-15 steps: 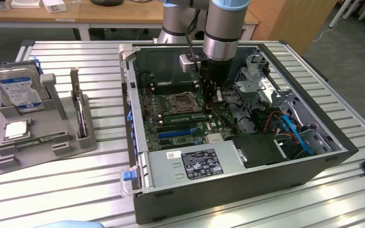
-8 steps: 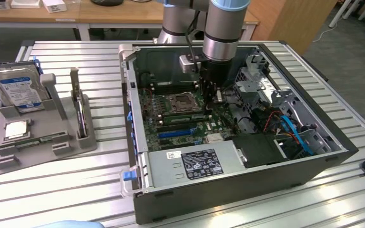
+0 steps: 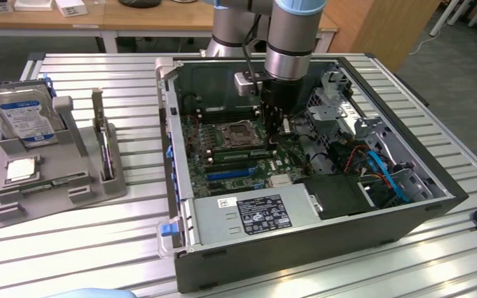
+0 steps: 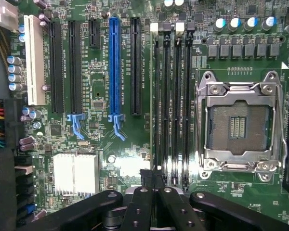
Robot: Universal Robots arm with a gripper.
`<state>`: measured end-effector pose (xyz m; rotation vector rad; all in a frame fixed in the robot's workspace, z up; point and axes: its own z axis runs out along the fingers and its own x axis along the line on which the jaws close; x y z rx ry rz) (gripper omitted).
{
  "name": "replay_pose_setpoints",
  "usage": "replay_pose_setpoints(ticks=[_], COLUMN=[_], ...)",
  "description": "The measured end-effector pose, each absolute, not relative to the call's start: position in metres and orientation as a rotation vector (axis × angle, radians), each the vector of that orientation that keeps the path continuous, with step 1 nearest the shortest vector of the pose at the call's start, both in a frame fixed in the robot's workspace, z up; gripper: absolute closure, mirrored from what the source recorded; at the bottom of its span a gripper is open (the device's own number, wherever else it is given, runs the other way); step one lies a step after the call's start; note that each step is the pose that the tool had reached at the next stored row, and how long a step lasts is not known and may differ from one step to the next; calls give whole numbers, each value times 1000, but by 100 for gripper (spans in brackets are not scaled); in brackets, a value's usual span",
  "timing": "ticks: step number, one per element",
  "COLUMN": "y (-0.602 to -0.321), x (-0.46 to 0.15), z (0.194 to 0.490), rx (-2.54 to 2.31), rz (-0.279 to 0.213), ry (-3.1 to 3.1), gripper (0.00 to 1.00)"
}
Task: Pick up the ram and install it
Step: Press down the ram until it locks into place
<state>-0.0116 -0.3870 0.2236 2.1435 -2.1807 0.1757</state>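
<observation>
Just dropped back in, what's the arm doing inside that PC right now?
The arm has its gripper down inside the open computer case, shut over the memory slots beside the empty CPU socket. In the wrist view a thin edge-on board, likely the ram, runs from the fingertips along the first slot. Whether it is seated cannot be told. The hard drive stands in the grey holder outside the case.

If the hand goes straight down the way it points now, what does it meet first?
Most likely the memory slots on the motherboard, next to the empty CPU socket. In the wrist view the shut hand sits over the slots' end. A thin edge runs along a slot from the fingertips, perhaps the ram; depth unclear.
</observation>
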Motion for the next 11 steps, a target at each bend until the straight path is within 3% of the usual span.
replay_pose_setpoints(ticks=[11], y=[-387], x=[-27], z=[233], rx=[2143], rz=[178], ry=[-2177], gripper=[90])
